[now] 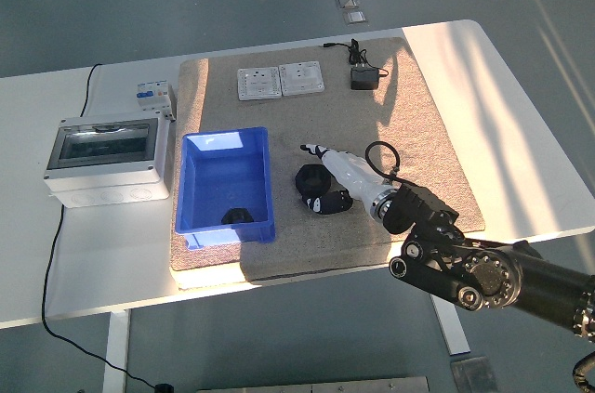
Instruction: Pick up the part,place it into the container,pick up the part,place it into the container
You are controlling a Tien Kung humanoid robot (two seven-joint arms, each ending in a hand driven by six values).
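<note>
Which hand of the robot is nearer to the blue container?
The right hand. It is over the mat just right of the blue container, apart from it. The left hand is not in view.

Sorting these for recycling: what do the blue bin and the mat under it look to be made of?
The blue bin looks like moulded plastic: uniform colour, smooth walls with a slight sheen. The mat seems to be coarse woven fibre or low-pile carpet, beige, speckled and matte; which one is unclear.

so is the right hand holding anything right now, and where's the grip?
No, nothing yet. The right hand sits over a black part on the mat, but its fingers are open and don't grip it. Another black part lies in the blue container.
</note>
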